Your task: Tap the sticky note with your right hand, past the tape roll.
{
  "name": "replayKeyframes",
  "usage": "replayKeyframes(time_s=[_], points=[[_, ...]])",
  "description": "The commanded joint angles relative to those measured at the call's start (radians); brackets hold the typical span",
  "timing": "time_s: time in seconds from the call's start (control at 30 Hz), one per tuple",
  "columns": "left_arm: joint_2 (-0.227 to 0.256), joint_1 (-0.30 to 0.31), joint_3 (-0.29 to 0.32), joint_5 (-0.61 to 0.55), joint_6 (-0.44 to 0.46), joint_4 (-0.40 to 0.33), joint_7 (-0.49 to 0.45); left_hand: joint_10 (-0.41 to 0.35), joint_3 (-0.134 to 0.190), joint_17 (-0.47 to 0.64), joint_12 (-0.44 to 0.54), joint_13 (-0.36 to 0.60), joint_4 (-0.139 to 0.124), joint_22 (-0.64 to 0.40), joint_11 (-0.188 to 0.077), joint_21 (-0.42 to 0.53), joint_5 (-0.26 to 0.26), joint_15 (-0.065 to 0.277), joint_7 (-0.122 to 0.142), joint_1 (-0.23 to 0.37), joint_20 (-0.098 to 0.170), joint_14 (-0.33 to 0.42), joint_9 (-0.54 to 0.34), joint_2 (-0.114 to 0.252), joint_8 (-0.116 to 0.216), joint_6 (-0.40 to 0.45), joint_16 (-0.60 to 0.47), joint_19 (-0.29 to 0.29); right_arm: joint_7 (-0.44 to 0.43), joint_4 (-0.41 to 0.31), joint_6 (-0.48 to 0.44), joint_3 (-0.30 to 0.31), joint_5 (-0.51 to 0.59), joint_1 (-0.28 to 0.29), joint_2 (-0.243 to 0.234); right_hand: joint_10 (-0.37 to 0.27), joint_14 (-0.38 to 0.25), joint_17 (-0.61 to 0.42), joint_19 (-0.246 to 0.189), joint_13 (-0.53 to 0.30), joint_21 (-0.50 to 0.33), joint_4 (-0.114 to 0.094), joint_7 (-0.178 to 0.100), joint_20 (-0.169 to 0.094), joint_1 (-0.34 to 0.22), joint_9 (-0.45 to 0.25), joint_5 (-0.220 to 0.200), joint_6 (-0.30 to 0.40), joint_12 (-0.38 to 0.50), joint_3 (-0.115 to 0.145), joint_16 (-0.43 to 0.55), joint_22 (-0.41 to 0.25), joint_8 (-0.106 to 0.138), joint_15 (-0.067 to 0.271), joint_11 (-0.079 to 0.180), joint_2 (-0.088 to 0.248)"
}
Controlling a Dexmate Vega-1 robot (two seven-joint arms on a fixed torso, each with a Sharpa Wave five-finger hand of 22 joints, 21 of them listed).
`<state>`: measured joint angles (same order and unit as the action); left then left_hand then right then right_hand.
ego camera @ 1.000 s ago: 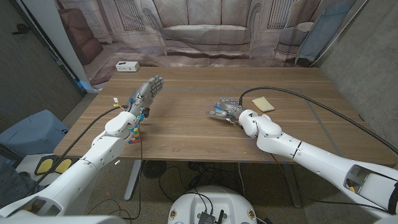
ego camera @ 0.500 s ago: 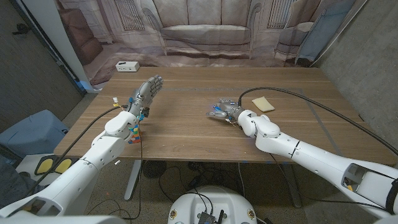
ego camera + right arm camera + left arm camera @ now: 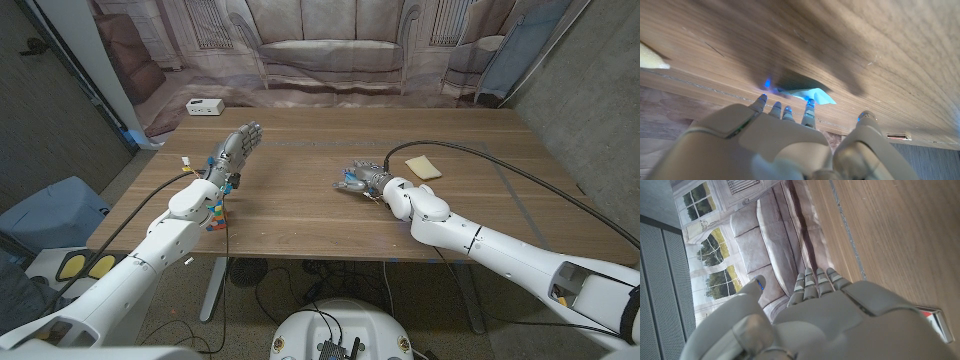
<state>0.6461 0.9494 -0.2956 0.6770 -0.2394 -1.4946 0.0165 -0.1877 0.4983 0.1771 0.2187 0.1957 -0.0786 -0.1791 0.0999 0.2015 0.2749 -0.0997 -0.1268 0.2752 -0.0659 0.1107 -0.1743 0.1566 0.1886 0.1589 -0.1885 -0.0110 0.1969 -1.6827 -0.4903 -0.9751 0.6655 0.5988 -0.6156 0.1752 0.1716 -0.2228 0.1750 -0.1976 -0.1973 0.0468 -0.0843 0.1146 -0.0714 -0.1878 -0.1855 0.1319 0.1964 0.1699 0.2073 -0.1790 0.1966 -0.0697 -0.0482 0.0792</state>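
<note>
Sticky note point(image 3: 814, 95) = light blue paper, thin, v. light, floppy; likely to slide or curl if pushed sideways, so best tapped straight down w/ fingertips, no grasp needed. Lies bent, partly raised, on counter point(image 3: 300, 215) near its middle, a bit toward the right edge, just beyond right hand's fingertips in right wrist view; touching or just clear of them, can't tell. In head view mostly hidden under the hand.

Right hand point(image 3: 362, 178) low over counter mid-area, arm reaching in from near right corner, palm down, fingers point(image 3: 810, 105) stretched fwd & apart, holding nothing: released. Contact w/ counter can't be judged.

Left hand point(image 3: 238, 146) up above counter near left edge, standing on edge, fingers straight & together-ish, empty, well apart from the note.

Tan pad point(image 3: 422, 166) toward far right of counter, near right forearm. Tape roll not made out.
</note>
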Motion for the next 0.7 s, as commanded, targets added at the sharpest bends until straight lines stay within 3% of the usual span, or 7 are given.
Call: replayKeyframes(time_s=[0.03,0.27,0.7], points=[[0.003,0.000,-0.005,-0.007,0.010,-0.006,-0.007,-0.009,0.010,-0.001,-0.002,0.002,0.002,-0.001,0.000,0.002,0.002,-0.004,0.005,-0.004,-0.009,0.009,-0.005,-0.005,-0.003,0.008,0.002,-0.001,-0.001,-0.008,-0.012,0.001,-0.009,0.005,-0.009,0.199,0.268,-0.003,0.201,-0.003,-0.005,0.000,-0.003,0.001,0.001,-0.004,-0.007,0.008,0.009,0.004,0.005,-0.003,0.008,-0.010,-0.006,-0.002],[0.001,-0.001,-0.007,-0.009,0.009,-0.004,-0.007,-0.007,0.012,-0.001,-0.003,0.002,0.005,-0.001,-0.001,0.001,0.002,-0.001,0.005,-0.004,-0.010,0.008,-0.005,-0.006,-0.003,0.008,0.003,-0.001,-0.019,-0.012,-0.015,0.007,-0.012,0.014,-0.014,0.192,0.263,-0.002,0.200,-0.003,-0.006,0.002,-0.013,0.002,-0.001,-0.004,-0.007,0.034,0.012,0.006,0.006,-0.003,0.016,-0.010,-0.003,-0.002],[-0.005,-0.005,-0.013,-0.009,0.010,0.002,-0.003,-0.007,0.016,-0.001,-0.004,0.002,0.011,-0.001,0.000,0.001,0.001,-0.002,0.006,-0.004,-0.010,0.008,-0.005,-0.008,-0.003,0.009,0.003,0.000,-0.021,-0.025,-0.034,0.015,-0.024,0.022,-0.020,0.187,0.256,-0.002,0.193,-0.003,-0.009,0.004,-0.006,0.010,-0.003,-0.004,-0.007,0.023,0.014,0.006,0.009,-0.003,0.010,-0.010,-0.010,-0.005]])
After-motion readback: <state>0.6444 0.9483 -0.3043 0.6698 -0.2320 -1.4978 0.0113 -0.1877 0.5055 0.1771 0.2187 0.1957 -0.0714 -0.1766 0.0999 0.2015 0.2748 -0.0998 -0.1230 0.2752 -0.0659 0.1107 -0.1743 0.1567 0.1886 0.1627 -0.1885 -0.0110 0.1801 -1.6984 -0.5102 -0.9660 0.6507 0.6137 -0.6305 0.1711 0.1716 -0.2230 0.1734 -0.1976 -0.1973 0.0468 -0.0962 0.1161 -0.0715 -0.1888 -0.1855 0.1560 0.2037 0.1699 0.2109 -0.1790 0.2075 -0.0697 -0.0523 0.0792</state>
